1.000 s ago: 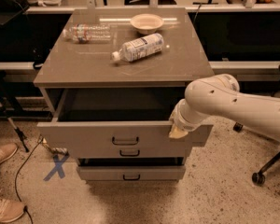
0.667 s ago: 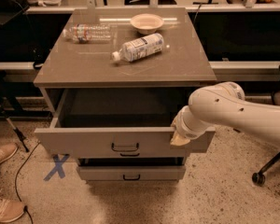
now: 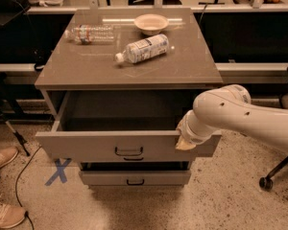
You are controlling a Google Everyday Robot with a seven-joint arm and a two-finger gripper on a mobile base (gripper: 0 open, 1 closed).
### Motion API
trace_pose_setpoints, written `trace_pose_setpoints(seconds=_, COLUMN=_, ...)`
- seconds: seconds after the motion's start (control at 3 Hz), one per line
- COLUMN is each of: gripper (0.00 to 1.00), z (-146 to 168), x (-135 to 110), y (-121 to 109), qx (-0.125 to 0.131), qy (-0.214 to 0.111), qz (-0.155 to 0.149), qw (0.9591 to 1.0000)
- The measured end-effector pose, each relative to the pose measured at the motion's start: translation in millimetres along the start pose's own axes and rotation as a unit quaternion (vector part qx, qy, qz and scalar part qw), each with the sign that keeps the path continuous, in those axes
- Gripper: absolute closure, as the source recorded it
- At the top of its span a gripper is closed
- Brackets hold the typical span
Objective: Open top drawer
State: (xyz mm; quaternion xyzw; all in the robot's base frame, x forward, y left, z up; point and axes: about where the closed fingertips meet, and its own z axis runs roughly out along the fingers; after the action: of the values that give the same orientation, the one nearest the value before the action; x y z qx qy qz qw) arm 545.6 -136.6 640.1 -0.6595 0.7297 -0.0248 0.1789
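Observation:
The top drawer (image 3: pixel 86 145) of the grey-beige cabinet stands pulled well out, its flat front with a small black bar handle (image 3: pixel 128 152) facing me and its deep grey inside showing. My gripper (image 3: pixel 186 142) sits at the right end of the drawer front's top edge, at the end of my white arm (image 3: pixel 240 116) that reaches in from the right. The arm's wrist hides most of the gripper.
Below are two shorter drawer fronts; the lowest (image 3: pixel 134 178) shows a black handle. On the cabinet top (image 3: pixel 86 71) lie a white-labelled bottle (image 3: pixel 144 48), a clear bottle (image 3: pixel 90 34) and a bowl (image 3: pixel 151 22). A blue X mark (image 3: pixel 60 171) and shoes (image 3: pixel 2 159) are at left, a chair wheel (image 3: pixel 265 182) at right.
The top drawer has come further out toward me, and my gripper and arm have moved forward with its right end.

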Motion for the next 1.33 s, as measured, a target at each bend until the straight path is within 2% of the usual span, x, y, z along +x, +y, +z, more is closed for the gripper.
trace_pose_setpoints(seconds=1.33, gripper=1.00, z=-0.6, x=-0.1, y=-0.1, qx=0.000, qy=0.000, qz=0.000, qw=1.0000)
